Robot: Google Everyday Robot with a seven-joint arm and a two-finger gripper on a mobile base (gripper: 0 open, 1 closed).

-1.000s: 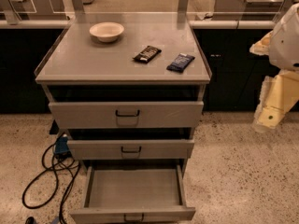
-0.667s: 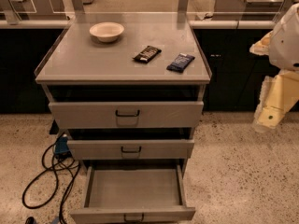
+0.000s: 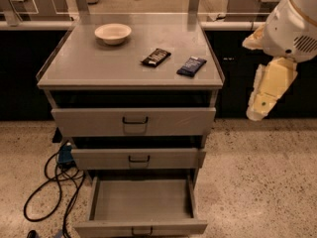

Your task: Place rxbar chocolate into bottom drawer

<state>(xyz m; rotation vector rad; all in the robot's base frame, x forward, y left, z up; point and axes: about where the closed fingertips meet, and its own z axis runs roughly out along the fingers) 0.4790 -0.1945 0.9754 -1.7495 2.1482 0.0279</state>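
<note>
Only the gripper has shifted since the earlier frame: it hangs at the right edge of the frame, beside the counter (image 3: 99, 66) and well apart from both bars; whether it is apart or together cannot be told. The black chocolate bar (image 3: 156, 57) lies on the counter right of centre, near a blue bar (image 3: 191, 66). The bottom drawer (image 3: 141, 228) stands pulled open at lower centre.
</note>
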